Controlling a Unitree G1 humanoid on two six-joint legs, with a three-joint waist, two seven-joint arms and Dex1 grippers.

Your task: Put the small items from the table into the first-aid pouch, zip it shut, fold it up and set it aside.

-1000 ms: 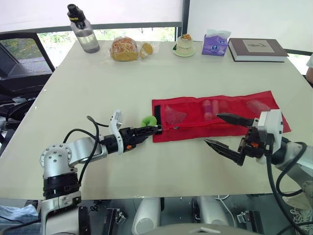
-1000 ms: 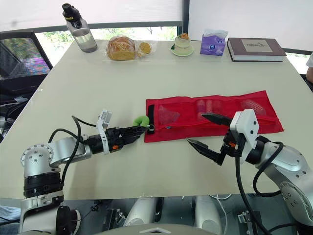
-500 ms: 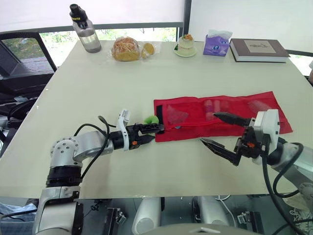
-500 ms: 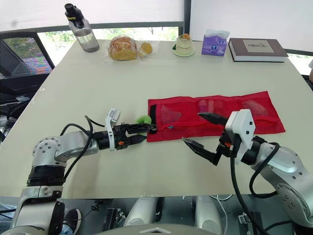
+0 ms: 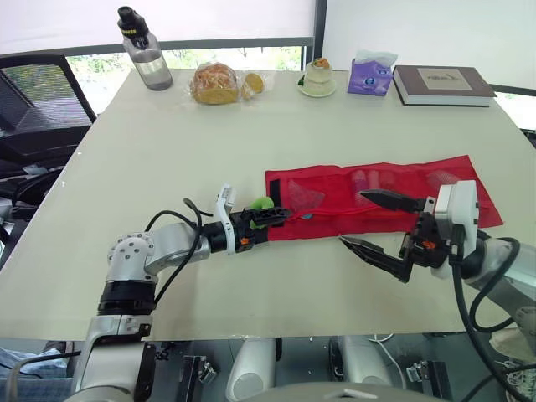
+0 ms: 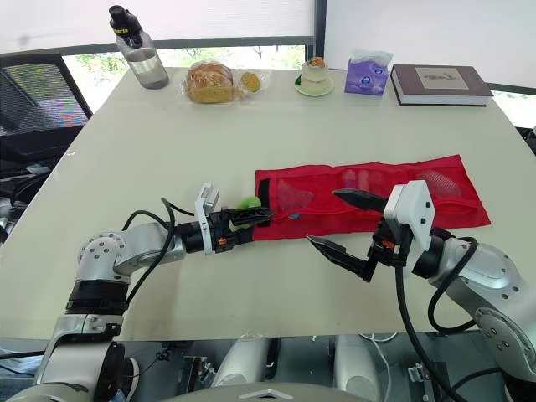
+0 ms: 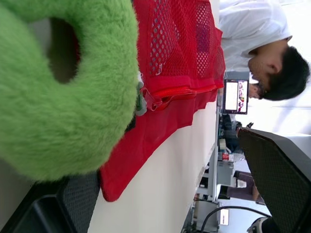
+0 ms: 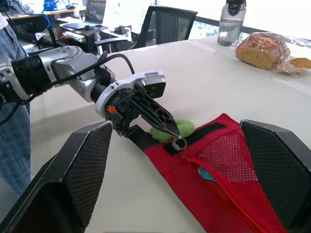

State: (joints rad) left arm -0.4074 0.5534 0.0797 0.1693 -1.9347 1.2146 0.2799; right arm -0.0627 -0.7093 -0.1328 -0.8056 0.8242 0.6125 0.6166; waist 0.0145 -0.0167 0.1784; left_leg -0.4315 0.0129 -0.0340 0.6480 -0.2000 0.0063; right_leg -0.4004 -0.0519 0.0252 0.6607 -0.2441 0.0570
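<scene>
Two arms reach over a pale table, with the red pouch lying unfolded and flat across the table's near right part. Its mesh pockets face up and small items show through them, among them a clear packet near the left end. What the others are, cannot tell.

Right gripper hangs well above the table at the pouch's near edge, about mid-length. Its fingers are spread wide and hold nothing.

Left gripper is at the pouch's left end, low over the table. Its fingers are wide open and hold nothing, with the tips just beside the zip pull.

Far edge of the table, right to left:
- book, lying flat
- purple tissue pack
- small cake on a plate
- bread in clear wrap
- bottle, upright at the far left corner

All of these are well apart from the pouch.

Black chair stands off the table's left side.

Green fluffy ring lies on the table touching the pouch's left end, just beside the left gripper's fingers and next to the black strip across that end.

A person in a white shirt shows past the pouch's far end in the left wrist view.
</scene>
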